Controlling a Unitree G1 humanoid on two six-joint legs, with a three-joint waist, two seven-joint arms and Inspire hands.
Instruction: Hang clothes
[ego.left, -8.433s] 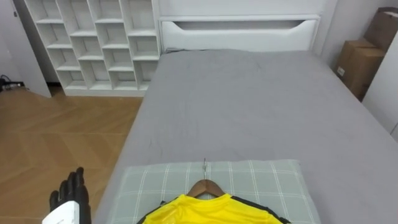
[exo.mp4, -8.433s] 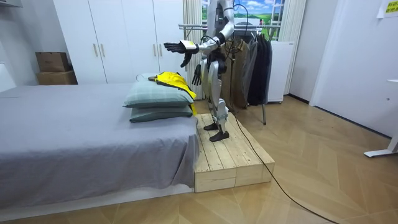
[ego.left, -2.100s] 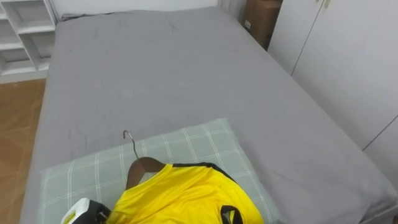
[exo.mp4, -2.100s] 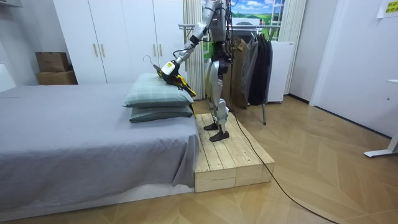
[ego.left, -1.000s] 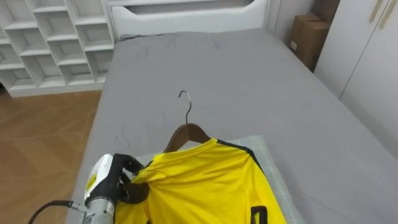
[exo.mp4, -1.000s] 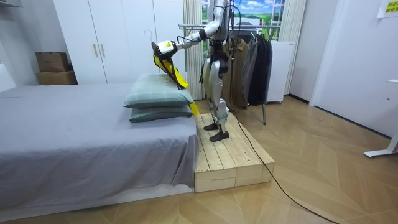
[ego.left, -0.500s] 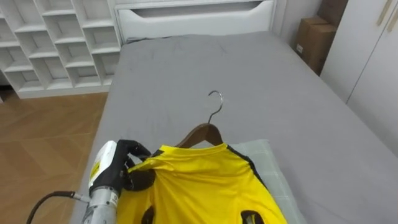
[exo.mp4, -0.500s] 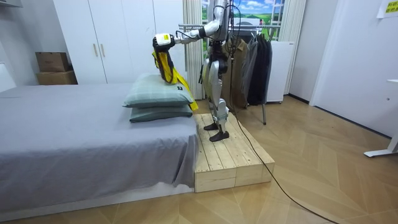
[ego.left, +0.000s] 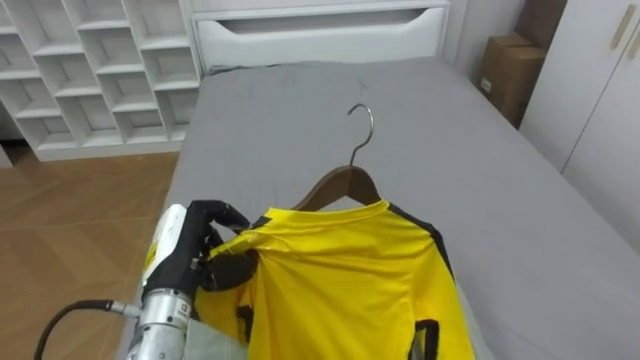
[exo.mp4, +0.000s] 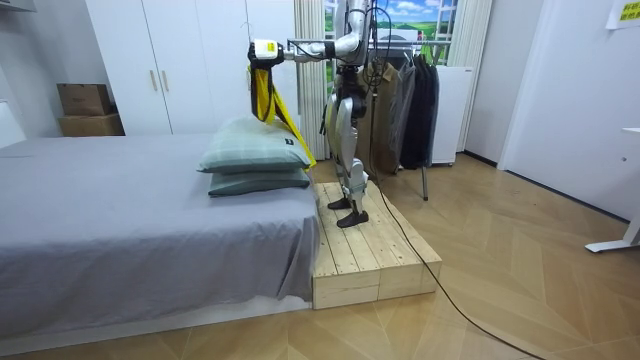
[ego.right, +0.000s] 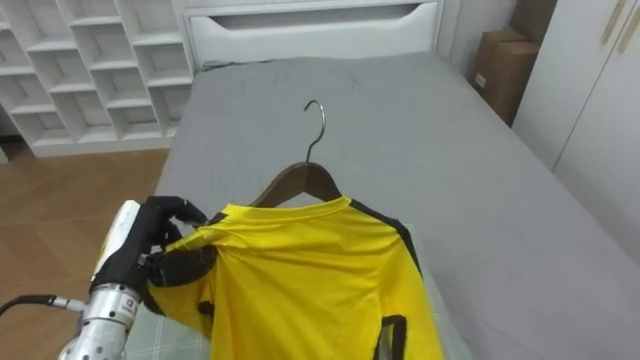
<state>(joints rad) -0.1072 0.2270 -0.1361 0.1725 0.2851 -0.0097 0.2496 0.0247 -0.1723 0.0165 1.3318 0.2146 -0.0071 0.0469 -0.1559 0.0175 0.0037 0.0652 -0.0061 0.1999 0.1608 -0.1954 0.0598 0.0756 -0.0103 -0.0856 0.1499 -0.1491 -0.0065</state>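
Grips with the left hand (ego.left: 205, 255), low at the left of the eye views, dark fingers curled tight round bunched cloth at one shoulder of the yellow shirt (ego.left: 345, 290). Holds the shirt up on its wooden hanger (ego.left: 345, 185), above the grey bed (ego.left: 300, 110), cloth spreading rightward from the fingers, metal hook (ego.left: 362, 118) upright above the collar. In the room view, stands on a wooden platform (exo.mp4: 365, 250) at the bed's pillow end, arm stretched level toward the room view's left, shirt dangling over stacked pillows (exo.mp4: 255, 160). Behind, a clothes rack (exo.mp4: 405, 95) of dark garments.
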